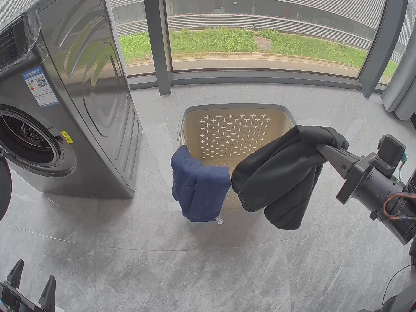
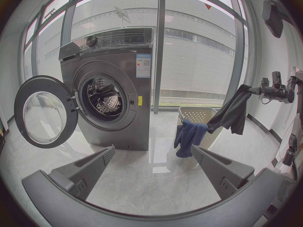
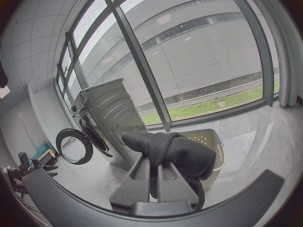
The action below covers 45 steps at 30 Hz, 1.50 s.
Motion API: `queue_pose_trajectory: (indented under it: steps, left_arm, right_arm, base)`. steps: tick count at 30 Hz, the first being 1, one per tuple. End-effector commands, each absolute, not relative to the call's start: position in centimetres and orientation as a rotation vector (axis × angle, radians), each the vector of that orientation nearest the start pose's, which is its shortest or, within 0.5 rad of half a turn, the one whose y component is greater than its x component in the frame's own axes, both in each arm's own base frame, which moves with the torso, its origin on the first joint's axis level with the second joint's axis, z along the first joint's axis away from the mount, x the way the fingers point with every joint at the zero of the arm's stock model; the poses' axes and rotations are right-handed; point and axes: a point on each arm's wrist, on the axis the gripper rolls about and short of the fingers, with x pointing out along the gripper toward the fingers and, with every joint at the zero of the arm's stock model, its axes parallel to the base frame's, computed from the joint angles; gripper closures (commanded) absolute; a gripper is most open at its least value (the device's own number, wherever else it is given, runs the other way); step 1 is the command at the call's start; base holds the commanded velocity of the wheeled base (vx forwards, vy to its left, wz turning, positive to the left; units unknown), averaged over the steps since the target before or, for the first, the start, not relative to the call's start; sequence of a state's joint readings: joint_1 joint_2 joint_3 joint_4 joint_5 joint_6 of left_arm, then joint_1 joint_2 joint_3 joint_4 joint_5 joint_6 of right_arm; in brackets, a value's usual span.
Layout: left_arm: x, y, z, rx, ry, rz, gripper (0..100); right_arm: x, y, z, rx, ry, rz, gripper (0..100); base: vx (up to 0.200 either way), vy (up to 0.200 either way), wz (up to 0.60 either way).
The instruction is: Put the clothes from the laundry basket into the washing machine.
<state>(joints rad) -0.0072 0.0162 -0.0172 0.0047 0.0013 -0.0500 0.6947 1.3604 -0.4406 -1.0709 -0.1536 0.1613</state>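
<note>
1. The right hand is clamped on a fold of the black garment and holds it in the air over the near right corner of the laundry basket. In the right wrist view its fingers are closed together, with dark perforated fabric bunched at their tips.
2. The black garment hangs from that hand in a loose drape. Its lower folds fall in front of the basket's near right rim. Whether the cloth touches the rim cannot be told.
3. A blue garment lies over the basket's near left rim. Most of it hangs down the outside wall, with a small white tag at its lower hem.
4. The beige basket, its far wall pierced with star-shaped holes, stands on the grey floor just beside the washing machine, on the machine's right.
5. The grey front-loading machine stands to the robot's left. Its round door is swung wide open and the steel drum is exposed.
6. The left hand sits low and well apart from the basket, its two fingers spread and gripping nothing, pointed toward the machine's open front.
7. Behind the basket, a floor-to-ceiling window looks onto a strip of grass, and a pale curtain hangs at the far right.
</note>
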Motion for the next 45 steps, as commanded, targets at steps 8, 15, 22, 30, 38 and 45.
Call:
queue_pose_trajectory:
  steps: [8, 15, 22, 30, 38, 45]
  left_arm:
    - [-2.26, 0.02, 7.55, -0.052, 0.008, -0.006, 0]
    - [-2.26, 0.02, 7.55, -0.052, 0.008, -0.006, 0]
    - [-2.26, 0.02, 7.55, -0.052, 0.008, -0.006, 0]
    - [-2.26, 0.02, 7.55, -0.052, 0.008, -0.006, 0]
    - [-2.26, 0.02, 7.55, -0.052, 0.008, -0.006, 0]
    - [-2.26, 0.02, 7.55, -0.052, 0.008, -0.006, 0]
  right_arm:
    - [15.96, 12.90, 21.52, 0.220, -0.093, 0.552, 100]
    - [16.19, 13.13, 21.13, 0.214, -0.079, 0.554, 100]
    - [16.19, 13.13, 21.13, 0.214, -0.079, 0.554, 100]
    - [16.17, 13.12, 21.22, 0.216, -0.083, 0.555, 100]
    - [16.20, 13.14, 21.19, 0.215, -0.081, 0.555, 100]
    - [16.20, 13.14, 21.19, 0.215, -0.081, 0.555, 100]
  base:
    - [0.000, 0.200, 0.00]
    - [0.000, 0.200, 0.00]
    - [0.000, 0.200, 0.00]
    - [0.000, 0.200, 0.00]
    - [0.000, 0.200, 0.00]
    - [0.000, 0.200, 0.00]
